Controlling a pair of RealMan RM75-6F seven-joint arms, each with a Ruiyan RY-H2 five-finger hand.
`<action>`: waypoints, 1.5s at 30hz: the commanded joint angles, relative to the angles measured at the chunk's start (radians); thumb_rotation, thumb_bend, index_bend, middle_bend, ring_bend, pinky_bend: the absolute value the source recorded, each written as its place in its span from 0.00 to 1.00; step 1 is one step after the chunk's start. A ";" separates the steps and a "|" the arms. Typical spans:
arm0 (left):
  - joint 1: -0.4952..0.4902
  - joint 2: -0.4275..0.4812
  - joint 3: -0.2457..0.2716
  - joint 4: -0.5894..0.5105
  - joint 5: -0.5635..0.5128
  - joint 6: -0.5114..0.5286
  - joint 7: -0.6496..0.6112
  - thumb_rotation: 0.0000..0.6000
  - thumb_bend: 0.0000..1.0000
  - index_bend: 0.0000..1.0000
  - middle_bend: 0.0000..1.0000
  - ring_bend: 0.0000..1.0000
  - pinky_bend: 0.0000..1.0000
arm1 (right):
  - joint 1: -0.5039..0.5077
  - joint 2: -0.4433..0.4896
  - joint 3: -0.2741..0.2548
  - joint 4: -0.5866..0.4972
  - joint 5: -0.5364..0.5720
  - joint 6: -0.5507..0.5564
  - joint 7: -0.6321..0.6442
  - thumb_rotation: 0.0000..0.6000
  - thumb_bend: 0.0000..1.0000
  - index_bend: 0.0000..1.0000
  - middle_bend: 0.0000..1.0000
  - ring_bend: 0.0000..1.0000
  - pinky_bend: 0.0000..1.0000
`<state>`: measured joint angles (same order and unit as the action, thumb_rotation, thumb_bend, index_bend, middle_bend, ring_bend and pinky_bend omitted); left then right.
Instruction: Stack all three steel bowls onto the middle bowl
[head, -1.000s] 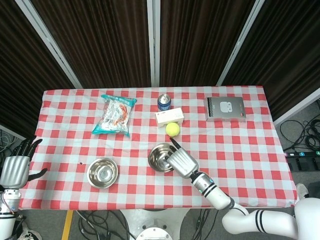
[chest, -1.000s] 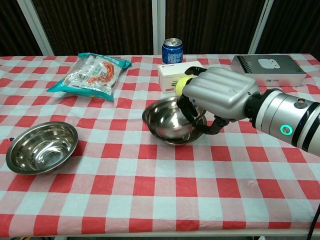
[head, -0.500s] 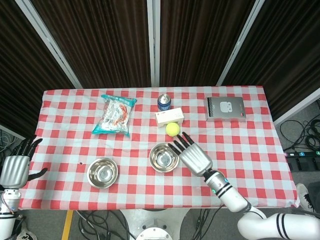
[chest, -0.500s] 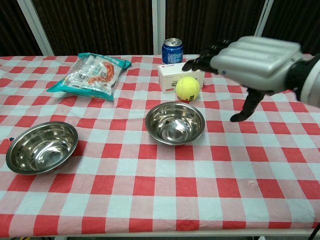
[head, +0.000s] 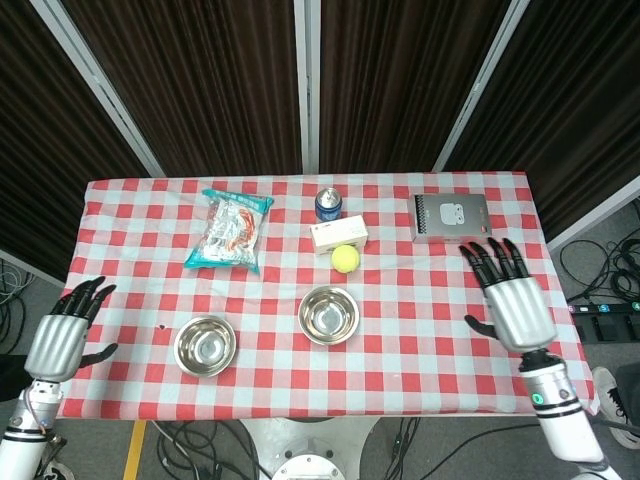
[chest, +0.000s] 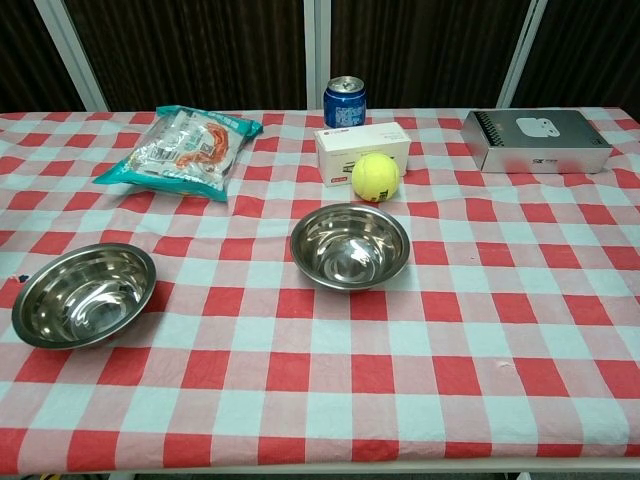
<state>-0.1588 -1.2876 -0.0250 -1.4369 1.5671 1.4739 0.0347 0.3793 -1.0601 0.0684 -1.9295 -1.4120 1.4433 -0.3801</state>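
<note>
Two steel bowls show on the checked cloth. The middle bowl (head: 328, 315) (chest: 350, 246) sits near the table's centre, just in front of the tennis ball. The left bowl (head: 205, 345) (chest: 84, 294) stands alone near the front left. Whether the middle bowl is one bowl or a nested pair I cannot tell. My right hand (head: 512, 300) hovers over the table's right side with fingers spread, holding nothing. My left hand (head: 64, 336) hangs off the table's left edge, fingers apart and empty. Neither hand shows in the chest view.
A yellow tennis ball (head: 346, 259) (chest: 375, 176) lies behind the middle bowl, with a white box (head: 338, 235) (chest: 362, 151) and a blue can (head: 328, 203) (chest: 344, 100) further back. A snack bag (head: 231, 231) (chest: 183, 145) lies back left, a grey case (head: 452, 217) (chest: 536, 139) back right.
My right hand let go of the middle bowl, opened, and drew away to the right side of the table, leaving the chest view. My left hand shifted slightly toward the table.
</note>
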 joint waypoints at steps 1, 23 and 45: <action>-0.014 0.006 0.022 -0.049 0.023 -0.029 0.058 1.00 0.08 0.19 0.19 0.15 0.26 | -0.092 0.061 -0.013 0.076 -0.042 0.072 0.138 1.00 0.00 0.07 0.10 0.00 0.00; -0.001 -0.075 0.155 -0.208 0.241 -0.063 0.373 1.00 0.13 0.32 0.36 0.48 0.67 | -0.144 0.034 0.010 0.208 -0.027 0.027 0.271 1.00 0.01 0.06 0.09 0.00 0.00; -0.082 -0.150 0.113 -0.095 0.106 -0.239 0.387 1.00 0.17 0.39 0.41 0.92 0.97 | -0.141 0.046 0.039 0.202 0.021 -0.051 0.252 1.00 0.01 0.06 0.09 0.00 0.00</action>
<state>-0.2399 -1.4366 0.0872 -1.5325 1.6724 1.2347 0.4220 0.2377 -1.0141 0.1063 -1.7284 -1.3924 1.3931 -0.1289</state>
